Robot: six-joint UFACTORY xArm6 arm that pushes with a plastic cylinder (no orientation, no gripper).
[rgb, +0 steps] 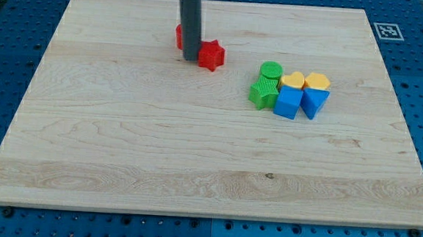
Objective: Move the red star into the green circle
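Observation:
The red star (212, 55) lies on the wooden board (122, 142) near the view's top, left of centre. My tip (190, 58) stands right at the star's left side, touching or nearly touching it. The green circle (271, 70) sits to the star's right, at the top left of a cluster of blocks. A second red block (179, 36) is mostly hidden behind the rod, so its shape cannot be made out.
The cluster holds a green star (262, 93) below the green circle, a yellow heart (292, 81), a yellow hexagon (317, 81), a blue cube (288, 103) and a blue triangle (315, 102). A fiducial tag (385, 30) marks the board's top right corner.

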